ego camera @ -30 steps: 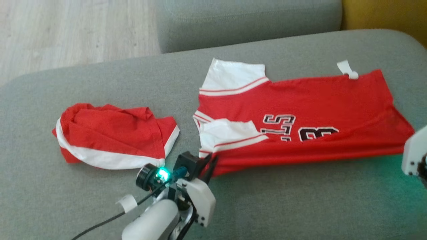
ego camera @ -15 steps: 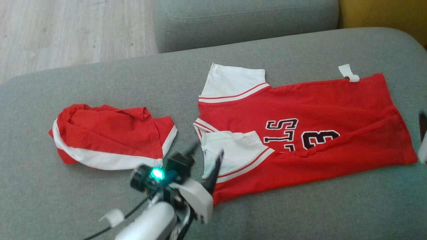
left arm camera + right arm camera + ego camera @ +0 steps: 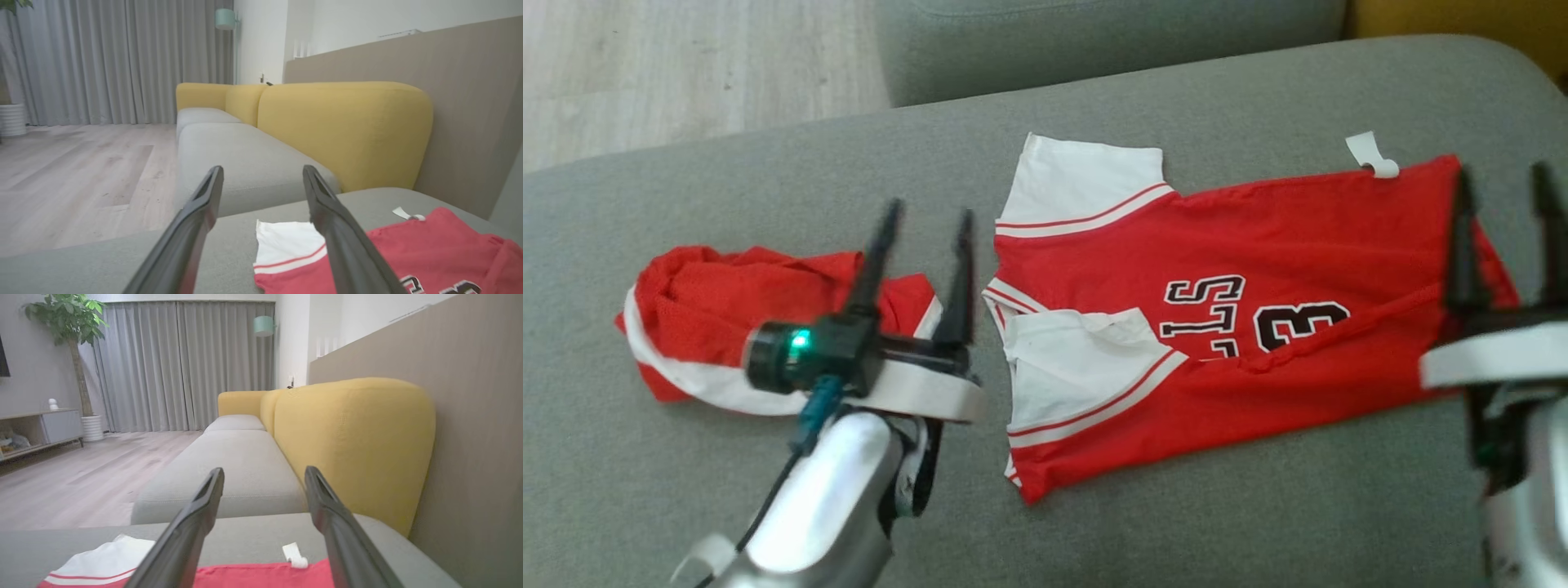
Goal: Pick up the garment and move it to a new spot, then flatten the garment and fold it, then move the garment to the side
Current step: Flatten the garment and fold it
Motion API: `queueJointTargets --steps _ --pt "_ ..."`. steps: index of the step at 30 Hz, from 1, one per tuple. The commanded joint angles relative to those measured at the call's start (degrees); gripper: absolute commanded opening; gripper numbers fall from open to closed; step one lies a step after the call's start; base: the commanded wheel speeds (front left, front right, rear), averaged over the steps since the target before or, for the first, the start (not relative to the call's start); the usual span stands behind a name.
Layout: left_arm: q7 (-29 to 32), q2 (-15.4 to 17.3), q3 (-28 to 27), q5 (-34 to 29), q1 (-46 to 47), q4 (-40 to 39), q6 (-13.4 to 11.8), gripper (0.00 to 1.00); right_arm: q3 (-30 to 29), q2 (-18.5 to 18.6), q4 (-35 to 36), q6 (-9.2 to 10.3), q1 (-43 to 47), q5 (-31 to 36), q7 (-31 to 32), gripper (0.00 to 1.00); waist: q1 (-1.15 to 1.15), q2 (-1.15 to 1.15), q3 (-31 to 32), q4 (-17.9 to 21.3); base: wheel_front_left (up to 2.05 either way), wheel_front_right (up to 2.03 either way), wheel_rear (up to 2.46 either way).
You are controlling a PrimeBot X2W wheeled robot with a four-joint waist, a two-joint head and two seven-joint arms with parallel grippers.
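- The grey sofa seat carries everything, with wooden floor beyond its far left corner
- The red jersey lies on the seat's right half, its long axis running left to right across the head view: white sleeves at the left end, hem at the right, and the near long edge turned up over the lettering
- The crumpled red shorts sit left of the jersey and may catch a leftward sweep
- The left tool is spread wide and empty above the gap between shorts and sleeves, so it is nearer the sleeve end
- The right tool, equally wide and empty, hangs over the hem end
- A white tag juts from the jersey's far edge
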State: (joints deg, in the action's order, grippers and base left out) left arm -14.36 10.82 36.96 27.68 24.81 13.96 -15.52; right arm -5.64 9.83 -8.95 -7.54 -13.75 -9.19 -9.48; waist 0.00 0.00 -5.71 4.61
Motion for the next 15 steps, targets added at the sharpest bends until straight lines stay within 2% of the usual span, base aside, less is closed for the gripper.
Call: queueJointTargets --steps 1,3,5,10,15 --pt "-0.6 0.1 -4.0 -1.2 0.5 -3.0 -1.0 1.0 2.1 0.0 2.8 0.05 -0.3 -0.7 -1.5 1.0 0.0 0.0 -0.4 0.5 0.0 0.0 0.0" --pt "-0.6 -0.9 -6.9 -2.2 -2.0 -4.4 -1.3 1.0 3.8 -0.6 3.0 0.05 1.1 -0.6 -2.5 1.0 0.0 0.0 -1.0 0.9 0.0 0.0 0.0" --pt "-0.6 -1.5 -8.7 -3.8 -3.9 -5.1 -0.5 1.0 5.1 -0.9 2.9 0.05 1.8 -0.8 -3.3 1.0 0.0 0.0 -1.7 1.3 0.0 0.0 0.0" --pt "-0.6 -1.7 -10.9 -7.4 -4.0 -4.1 3.1 1.0 5.3 -1.8 2.7 0.05 1.0 -1.1 -4.3 1.0 0.0 0.0 -4.4 2.5 0.0 0.0 0.0" --pt "-0.2 0.7 -10.7 -9.6 3.8 0.9 8.5 1.0 5.1 -2.9 3.5 0.05 -1.0 -0.7 -4.7 1.0 0.0 0.0 -8.7 4.0 0.0 0.0 0.0"
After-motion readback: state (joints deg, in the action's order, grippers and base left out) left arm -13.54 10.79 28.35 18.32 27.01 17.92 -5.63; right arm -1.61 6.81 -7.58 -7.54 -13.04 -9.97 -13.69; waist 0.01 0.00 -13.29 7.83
